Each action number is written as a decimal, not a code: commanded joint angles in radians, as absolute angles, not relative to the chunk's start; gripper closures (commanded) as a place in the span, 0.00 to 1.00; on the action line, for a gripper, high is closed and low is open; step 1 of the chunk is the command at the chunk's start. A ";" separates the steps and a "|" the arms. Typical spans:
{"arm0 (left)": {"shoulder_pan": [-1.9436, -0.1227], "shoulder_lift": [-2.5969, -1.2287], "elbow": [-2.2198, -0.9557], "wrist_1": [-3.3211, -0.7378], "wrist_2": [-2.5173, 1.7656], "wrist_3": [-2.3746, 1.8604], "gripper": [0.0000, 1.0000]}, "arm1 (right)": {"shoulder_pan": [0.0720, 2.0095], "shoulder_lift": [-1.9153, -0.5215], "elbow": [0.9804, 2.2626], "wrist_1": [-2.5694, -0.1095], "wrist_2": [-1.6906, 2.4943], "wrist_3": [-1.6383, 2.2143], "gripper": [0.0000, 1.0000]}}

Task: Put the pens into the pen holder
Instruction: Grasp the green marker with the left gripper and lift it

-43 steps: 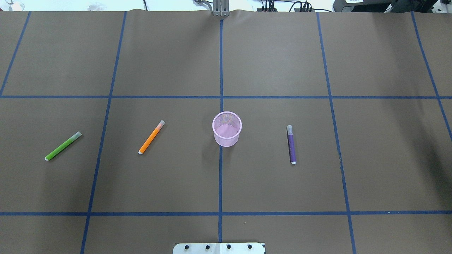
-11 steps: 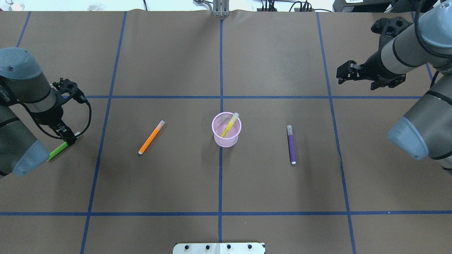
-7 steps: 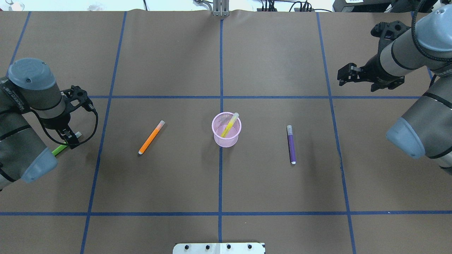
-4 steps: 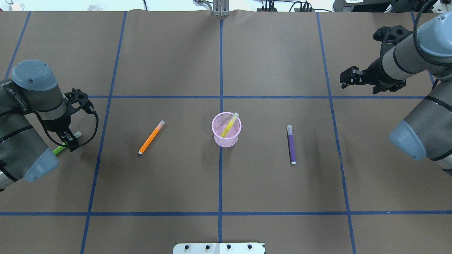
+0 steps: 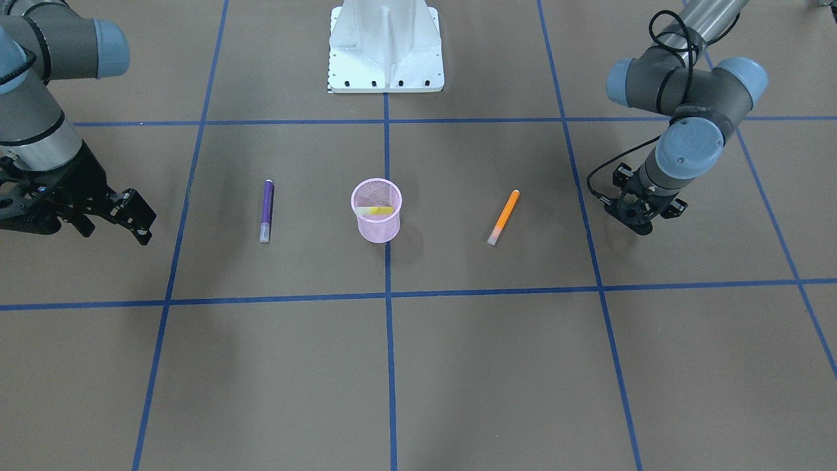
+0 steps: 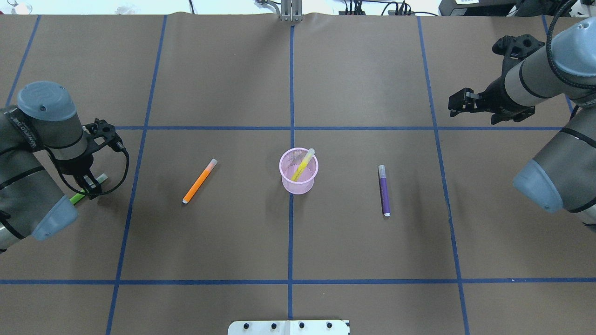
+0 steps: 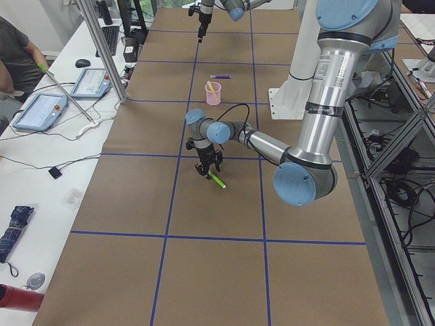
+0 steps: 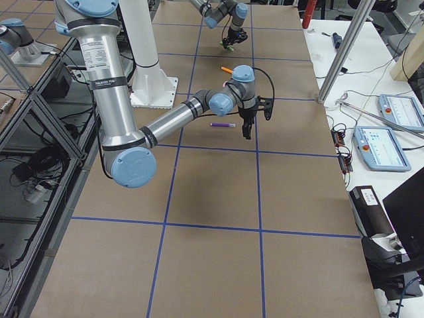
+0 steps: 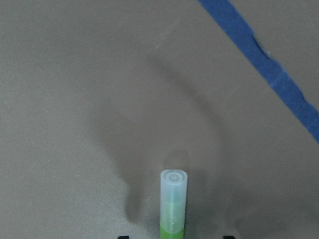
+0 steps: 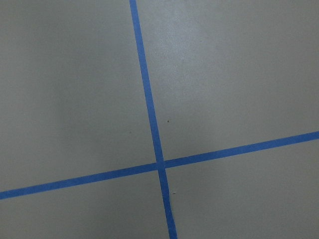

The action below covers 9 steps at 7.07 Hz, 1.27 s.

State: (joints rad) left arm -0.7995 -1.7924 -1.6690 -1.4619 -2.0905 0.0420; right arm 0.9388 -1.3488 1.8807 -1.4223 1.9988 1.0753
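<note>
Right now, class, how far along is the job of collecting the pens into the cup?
Done: the yellow pen leans inside the pink cup. In hand: the left claw straddles the green pen, open, not yet gripping. Left: the orange pen and purple pen lie outside it; the right claw hangs open and empty.

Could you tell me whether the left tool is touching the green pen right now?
Apart. In the left wrist view the green pen lies centred inside the left tool, with bare table showing between it and both fingertips.
</note>
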 commanded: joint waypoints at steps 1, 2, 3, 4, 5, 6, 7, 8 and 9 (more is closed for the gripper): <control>-0.801 -1.790 -1.667 -1.462 -2.089 0.046 0.59 | 0.939 -1.350 1.881 -1.422 1.999 1.075 0.00; -0.801 -1.790 -1.667 -1.462 -2.089 0.046 0.74 | 0.939 -1.350 1.881 -1.422 1.999 1.075 0.00; -0.801 -1.787 -1.667 -1.462 -2.089 0.046 0.89 | 0.939 -1.350 1.879 -1.422 1.999 1.075 0.00; -0.801 -1.786 -1.667 -1.462 -2.089 0.040 1.00 | 0.939 -1.350 1.881 -1.422 1.999 1.075 0.00; -0.802 -1.786 -1.674 -1.462 -2.091 0.035 1.00 | 0.939 -1.350 1.879 -1.422 1.999 1.075 0.00; -0.807 -1.784 -1.701 -1.459 -2.091 0.035 1.00 | 0.939 -1.350 1.881 -1.422 1.999 1.075 0.00; -0.810 -1.795 -1.747 -1.450 -2.091 0.034 1.00 | 0.939 -1.350 1.881 -1.420 1.999 1.075 0.00; -0.810 -1.799 -1.816 -1.445 -2.100 -0.015 1.00 | 0.940 -1.348 1.881 -1.420 1.999 1.072 0.00; -0.805 -1.863 -1.866 -1.448 -2.097 -0.141 1.00 | 0.940 -1.350 1.881 -1.420 1.999 1.072 0.00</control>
State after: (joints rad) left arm -0.8082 -1.8107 -1.7973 -1.4484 -2.0962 -0.0269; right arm 0.9397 -1.3494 1.8806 -1.4206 1.9988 1.0733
